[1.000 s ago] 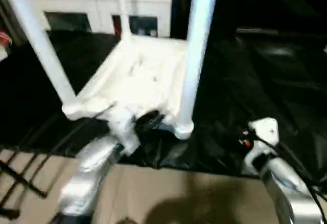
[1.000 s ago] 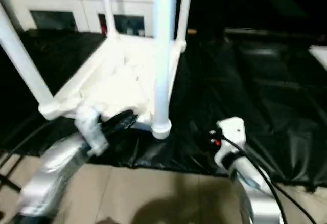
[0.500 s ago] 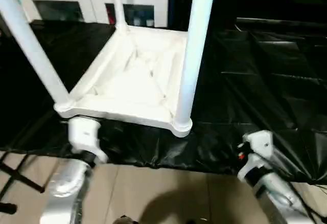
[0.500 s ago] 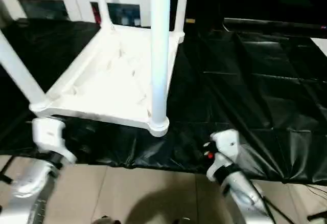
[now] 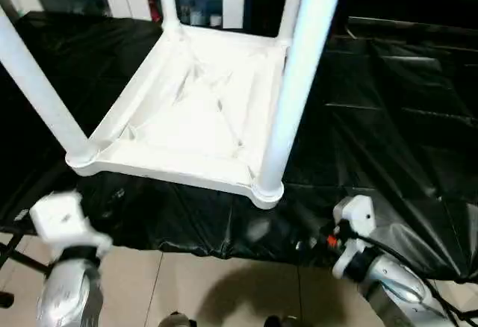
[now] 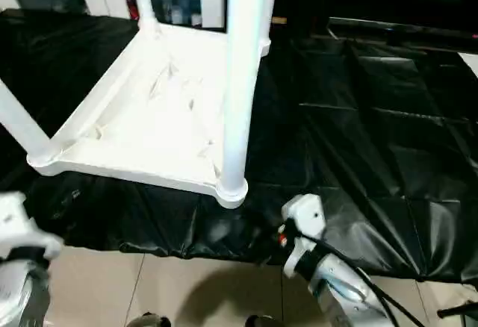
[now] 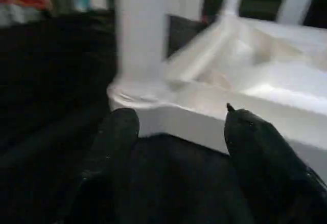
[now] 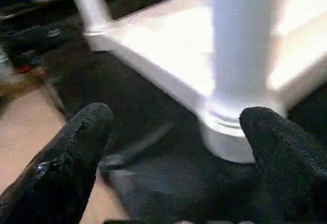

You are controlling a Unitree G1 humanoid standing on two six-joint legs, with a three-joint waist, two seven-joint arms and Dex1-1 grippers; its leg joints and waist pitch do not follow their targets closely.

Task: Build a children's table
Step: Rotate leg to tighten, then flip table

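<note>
Below the children's table (image 5: 196, 110), both grippers have drawn back, open.

Your robot's arms — appearance
Silver forearms (image 5: 71, 301), white wrist blocks (image 6: 302, 211), black cabling — thick matte-black fingers (image 8: 76, 147).

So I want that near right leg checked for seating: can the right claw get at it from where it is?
Probably yes. The right claw is open and faces the leg at its corner socket, with only black sheet between them.
</note>
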